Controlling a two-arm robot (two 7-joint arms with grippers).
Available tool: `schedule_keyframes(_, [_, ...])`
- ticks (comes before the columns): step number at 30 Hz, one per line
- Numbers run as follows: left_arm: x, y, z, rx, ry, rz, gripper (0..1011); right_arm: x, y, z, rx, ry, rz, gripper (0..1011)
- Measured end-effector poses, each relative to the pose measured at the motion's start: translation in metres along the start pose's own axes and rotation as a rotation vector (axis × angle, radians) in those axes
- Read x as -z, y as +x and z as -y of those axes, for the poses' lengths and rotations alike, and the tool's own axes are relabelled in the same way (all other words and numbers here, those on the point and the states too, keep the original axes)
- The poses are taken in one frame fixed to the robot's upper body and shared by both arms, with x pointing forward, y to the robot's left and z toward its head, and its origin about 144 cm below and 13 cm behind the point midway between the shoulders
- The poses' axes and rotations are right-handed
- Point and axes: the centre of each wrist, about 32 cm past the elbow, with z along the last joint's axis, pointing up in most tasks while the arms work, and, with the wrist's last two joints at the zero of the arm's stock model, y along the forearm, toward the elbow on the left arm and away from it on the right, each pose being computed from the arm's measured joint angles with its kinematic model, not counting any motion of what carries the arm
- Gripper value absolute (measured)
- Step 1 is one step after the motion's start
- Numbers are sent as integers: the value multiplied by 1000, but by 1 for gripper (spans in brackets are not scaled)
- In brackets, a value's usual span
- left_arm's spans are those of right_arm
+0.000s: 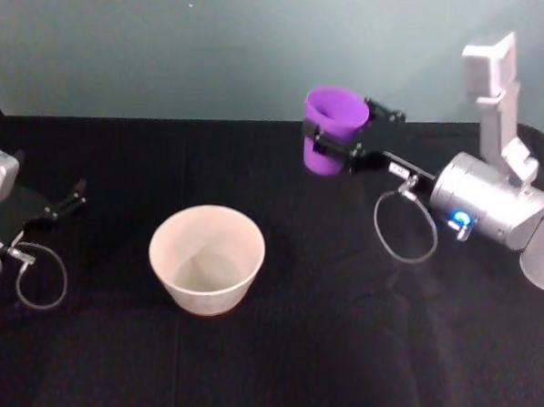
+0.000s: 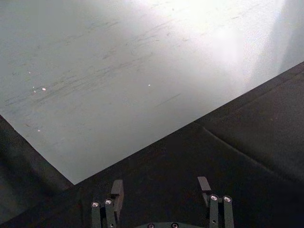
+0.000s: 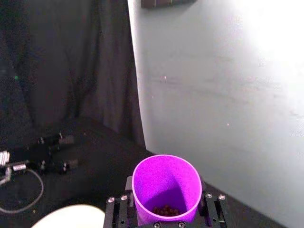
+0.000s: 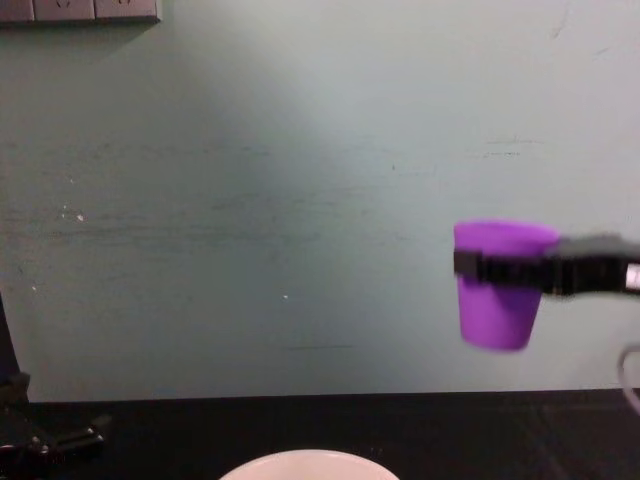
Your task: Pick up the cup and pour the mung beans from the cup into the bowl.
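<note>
The purple cup (image 1: 331, 120) hangs upright in the air above the far side of the table, my right gripper (image 1: 341, 132) shut around its middle. In the right wrist view the cup (image 3: 166, 183) holds a small heap of dark mung beans (image 3: 166, 209) at its bottom. From the chest view the cup (image 4: 497, 290) floats well above the table. The pale bowl (image 1: 208, 296) stands on the black cloth, nearer to me and to the left of the cup; its rim (image 4: 310, 461) shows low in the chest view. My left gripper (image 1: 67, 204) rests open at the far left of the table.
A black cloth (image 1: 355, 354) covers the table, with a pale grey-green wall (image 1: 171, 43) right behind it. Cable loops hang from both wrists, one by the right arm (image 1: 405, 224) and one by the left arm (image 1: 40, 278).
</note>
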Motion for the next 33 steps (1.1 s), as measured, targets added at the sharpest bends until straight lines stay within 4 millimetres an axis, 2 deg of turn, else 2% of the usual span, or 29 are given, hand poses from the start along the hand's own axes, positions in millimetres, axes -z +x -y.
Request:
schedule_keyframes(3, [0,0,0,0,0,0,1011,-24,5,3,0,5,8,730])
schedule_keyframes(10, [0,0,0,0,0,0,1011,-46,11,6,0,3,0,731])
schedule_keyframes(33, [0,0,0,0,0,0,1011,-43,11,5,2,4,0,731])
